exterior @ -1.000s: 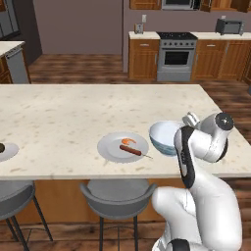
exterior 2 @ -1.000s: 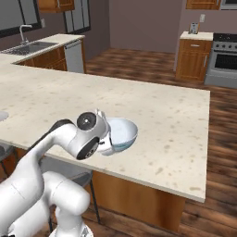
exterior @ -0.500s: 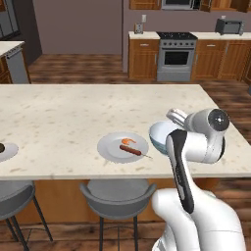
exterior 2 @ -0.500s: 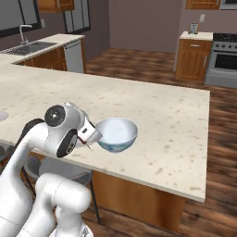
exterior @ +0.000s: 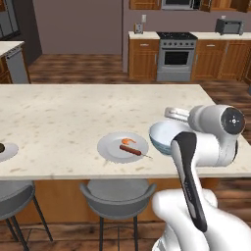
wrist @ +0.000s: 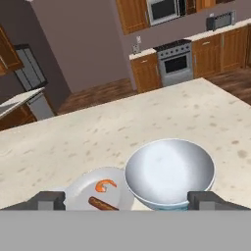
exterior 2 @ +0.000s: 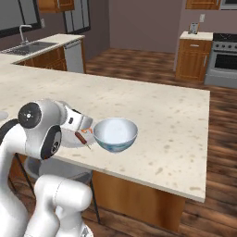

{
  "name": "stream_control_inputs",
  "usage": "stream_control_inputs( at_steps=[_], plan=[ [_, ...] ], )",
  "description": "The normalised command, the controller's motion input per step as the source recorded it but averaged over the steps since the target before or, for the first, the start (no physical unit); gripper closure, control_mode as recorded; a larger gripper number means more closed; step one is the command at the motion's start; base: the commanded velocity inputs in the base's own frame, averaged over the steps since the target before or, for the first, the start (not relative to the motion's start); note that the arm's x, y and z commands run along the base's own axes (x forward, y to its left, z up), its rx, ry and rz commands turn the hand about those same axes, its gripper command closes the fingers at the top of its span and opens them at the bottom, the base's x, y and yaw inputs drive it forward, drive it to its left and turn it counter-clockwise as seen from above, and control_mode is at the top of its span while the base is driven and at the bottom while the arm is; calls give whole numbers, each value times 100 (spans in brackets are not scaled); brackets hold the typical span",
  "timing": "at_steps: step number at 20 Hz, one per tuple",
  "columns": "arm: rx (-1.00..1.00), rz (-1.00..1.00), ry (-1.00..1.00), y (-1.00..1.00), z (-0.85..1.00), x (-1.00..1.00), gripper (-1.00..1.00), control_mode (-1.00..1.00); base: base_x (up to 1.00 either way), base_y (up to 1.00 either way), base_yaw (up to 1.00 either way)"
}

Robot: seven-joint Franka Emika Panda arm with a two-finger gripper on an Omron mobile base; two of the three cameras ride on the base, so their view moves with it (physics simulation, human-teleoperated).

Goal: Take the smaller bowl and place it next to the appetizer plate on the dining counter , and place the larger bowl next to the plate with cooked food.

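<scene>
While the bowl (exterior: 165,136) sits just right of the plate (exterior: 122,146) of cooked food, the gripper (wrist: 127,200) spreads wide; next, I judge, it should retreat.

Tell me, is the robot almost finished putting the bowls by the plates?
Partly. One white bowl already sits on the dining counter right beside the plate with shrimp and sausage. The open tool holds nothing. No second bowl is in view; another plate edge shows far left, so that bowl remains.
</scene>
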Motion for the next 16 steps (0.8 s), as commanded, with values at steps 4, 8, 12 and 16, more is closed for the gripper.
stream_control_inputs(
  at_steps=[4,8,12,16],
  plan=[
    [-12,13,-9,23,13,-38,-100,100,-13,1,2],
    [0,0,0,0,0,0,-100,100,-52,-56,-11],
    [0,0,0,0,0,0,-100,100,-51,-100,-36],
    [0,0,0,0,0,0,-100,100,-13,-100,-40]
  ],
)
